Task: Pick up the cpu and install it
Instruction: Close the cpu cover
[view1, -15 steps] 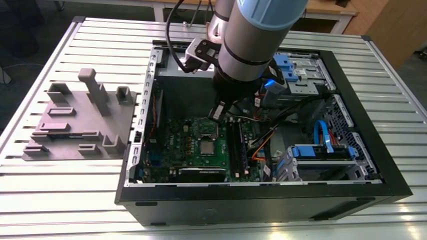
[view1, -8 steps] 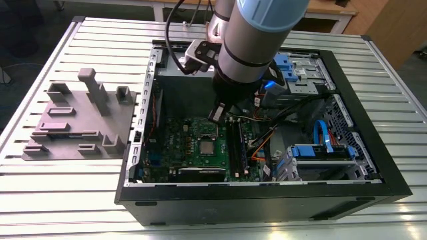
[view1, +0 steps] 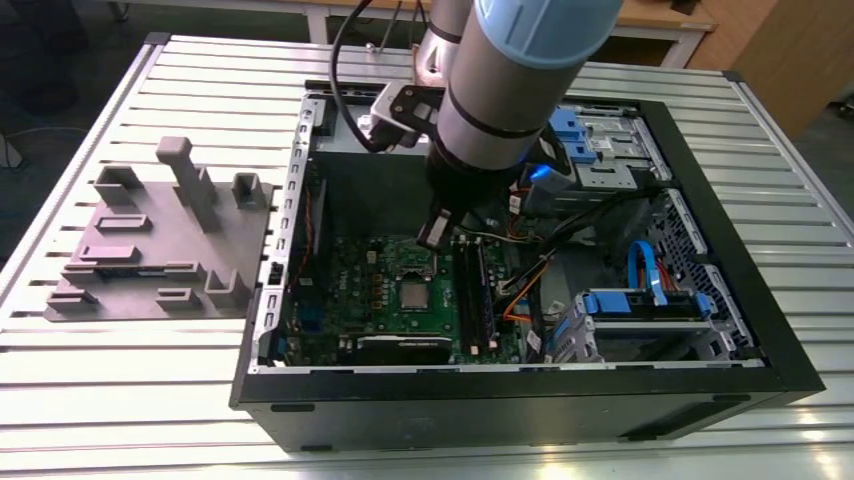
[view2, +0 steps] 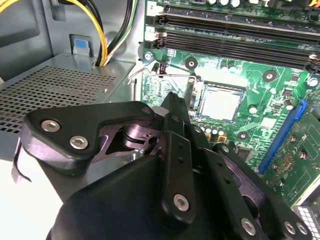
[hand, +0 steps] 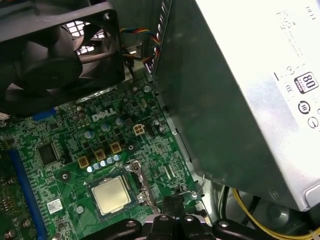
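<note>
While the arm hangs over the open computer case (view1: 534, 385), the purple-grey tray (view1: 160, 250) lies toward the exterior view's left edge of the slatted table (view1: 80, 400), carrying several upright blocks and no chip that I can make out. Bare slats run round its other sides, and its right side sits right up against the case wall.

Inside the case, the green motherboard (view1: 387, 290) fills the floor on the exterior view's left side. One cpu (view1: 416, 294) sits flat in its socket near the board's middle, silver top up; it shows the same way in both wrist views (view2: 220, 104) (hand: 111, 194). A thin metal lever (view2: 165, 75) stands just beside the socket. A black fan (hand: 55, 55) hangs near the board's edge, and the big grey metal box (hand: 240, 95) with a white label walls off one side, leaving a narrow channel beside the socket.

Above the board, the gripper (view1: 435, 238) points down close to the socket without touching the cpu; its black fingers (hand: 172, 205) look drawn together, holding nothing.

Toward the exterior view's right, the case holds blue cables (view1: 647, 275), a bundle of yellow wires (view2: 97, 35), and drive cages (view1: 641, 320), so that side is crowded. Two long memory slots (view2: 235, 32) run along the board beyond the socket.
</note>
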